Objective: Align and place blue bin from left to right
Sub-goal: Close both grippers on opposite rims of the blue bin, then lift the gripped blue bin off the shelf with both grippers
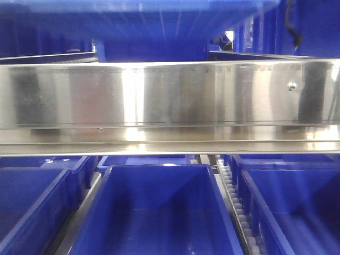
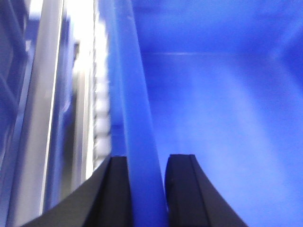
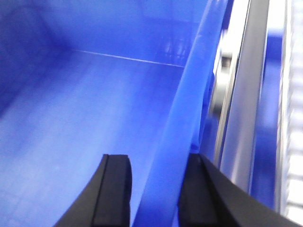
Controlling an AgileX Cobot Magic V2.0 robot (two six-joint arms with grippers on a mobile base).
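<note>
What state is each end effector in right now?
Left end effector: closed on the blue bin wall.
Right end effector: closed on the blue bin wall.

Blue on blue: we see an open-topped plastic bin (image 2: 222,109), empty, its smooth floor and walls glossy under the light. Its left wall runs upright between the fingers of the left gripper (image 2: 147,163), and its right wall sits the same way in the right gripper (image 3: 158,163), with the plastic close against the pads. From the front, the blurred blue mass across the top is probably this bin, seen from below.
</note>
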